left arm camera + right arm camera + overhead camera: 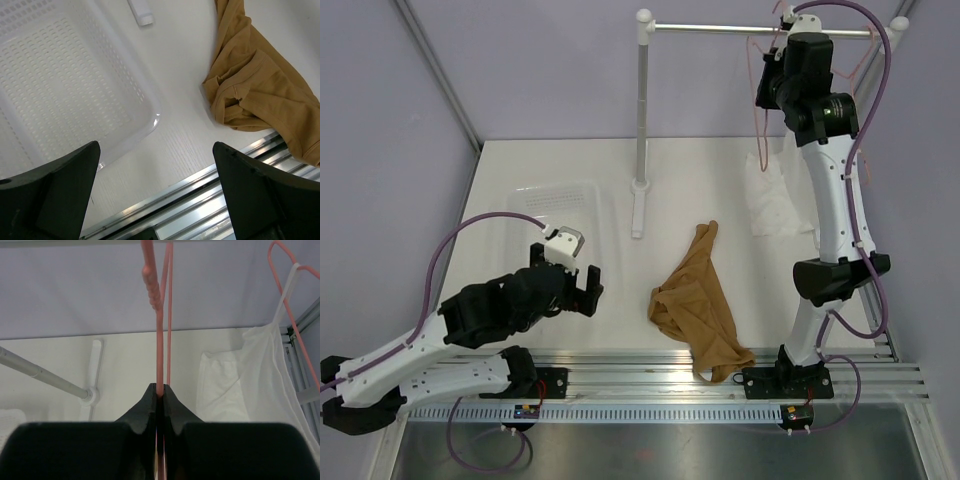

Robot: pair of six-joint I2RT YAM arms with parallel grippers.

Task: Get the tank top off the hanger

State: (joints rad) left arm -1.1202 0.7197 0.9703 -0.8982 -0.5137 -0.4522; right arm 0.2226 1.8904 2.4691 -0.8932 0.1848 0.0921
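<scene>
The tan-brown tank top (698, 310) lies crumpled on the table near the front rail, off any hanger; it also shows in the left wrist view (255, 95). The bare pink hanger (159, 315) hangs at the rack's rail (720, 28), seen edge-on. My right gripper (160, 390) is shut on the hanger's wire, high up by the rail (775, 75). My left gripper (582, 290) is open and empty, well above the table left of the tank top, with nothing between its fingers (60, 190).
A white perforated basket (65, 90) sits at the left. The rack's white post (641, 120) stands at the middle back. A second pink hanger (292, 300) bears a white sheer garment (260, 375) at the right. The metal front rail (210, 205) runs below.
</scene>
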